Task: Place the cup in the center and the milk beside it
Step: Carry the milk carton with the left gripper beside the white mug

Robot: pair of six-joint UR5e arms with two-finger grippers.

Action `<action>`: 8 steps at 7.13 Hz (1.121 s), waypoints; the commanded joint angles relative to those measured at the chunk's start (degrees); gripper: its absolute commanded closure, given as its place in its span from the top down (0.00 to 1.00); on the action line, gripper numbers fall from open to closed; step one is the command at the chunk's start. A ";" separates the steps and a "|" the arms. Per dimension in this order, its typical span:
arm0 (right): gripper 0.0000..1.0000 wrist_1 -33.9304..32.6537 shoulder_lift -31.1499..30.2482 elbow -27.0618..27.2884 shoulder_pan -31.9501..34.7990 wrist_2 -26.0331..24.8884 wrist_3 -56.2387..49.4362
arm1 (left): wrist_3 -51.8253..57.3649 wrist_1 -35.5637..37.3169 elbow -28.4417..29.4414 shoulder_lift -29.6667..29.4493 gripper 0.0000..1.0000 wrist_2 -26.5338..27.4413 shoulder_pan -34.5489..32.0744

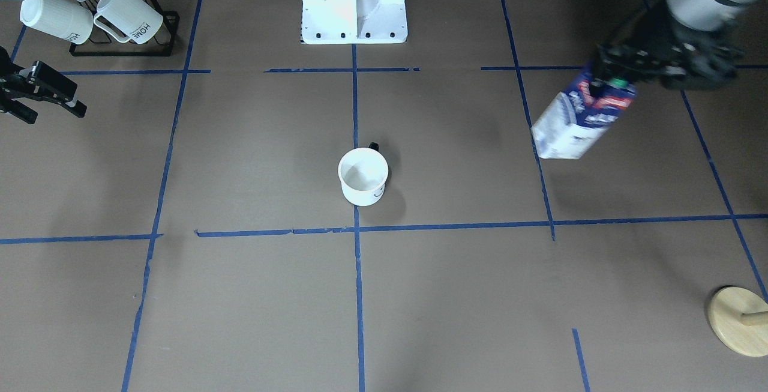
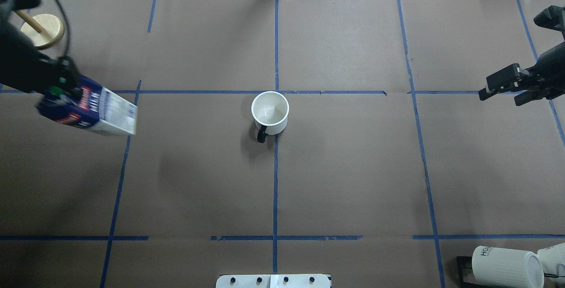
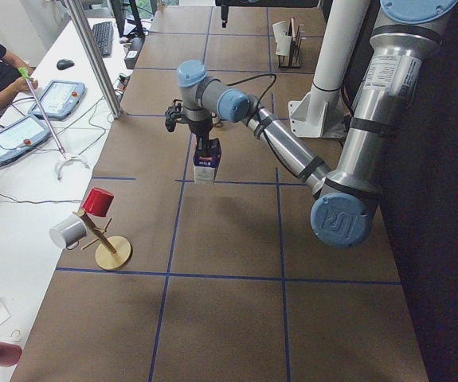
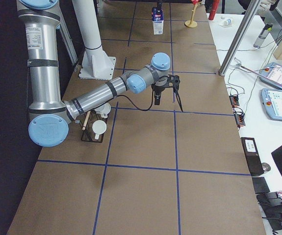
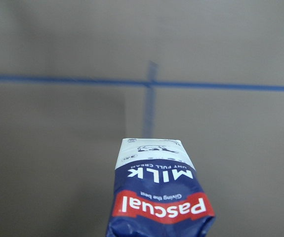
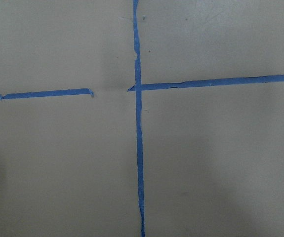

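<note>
The white cup [image 1: 363,176] with a black handle stands upright on the middle tape line, just on the robot's side of the tape crossing [image 1: 356,229]; it also shows in the overhead view [image 2: 270,112]. My left gripper [image 1: 612,74] is shut on the top of the blue and white milk carton [image 1: 579,119] and holds it above the table, well off to the cup's side. The carton also shows overhead [image 2: 88,109] and in the left wrist view [image 5: 159,197]. My right gripper [image 2: 503,89] is open and empty, far out on the opposite side.
A black rack with "HOME" mugs [image 1: 120,20] stands near the robot's right corner. A wooden mug tree [image 1: 741,320] stands at the far left edge, beyond the carton. The white robot base [image 1: 354,8] sits at the table's edge.
</note>
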 commanded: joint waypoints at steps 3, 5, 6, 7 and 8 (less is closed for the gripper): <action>1.00 0.00 -0.17 -0.01 -0.03 0.18 0.06 | -18.01 1.83 12.93 -19.96 0.00 10.85 13.40; 1.00 0.00 -0.17 0.07 -0.03 0.18 0.06 | -18.01 1.39 20.58 -26.11 0.00 12.16 13.49; 1.00 0.00 -0.17 0.07 -0.03 0.18 0.06 | -17.83 0.78 21.84 -26.49 0.01 12.35 13.83; 1.00 0.00 -0.17 -0.01 -0.03 0.18 0.06 | -17.83 -1.49 23.85 -27.10 0.02 12.43 14.36; 1.00 0.00 -0.17 -0.01 -0.12 0.18 0.06 | -17.83 -2.04 27.52 -29.98 0.03 13.13 14.45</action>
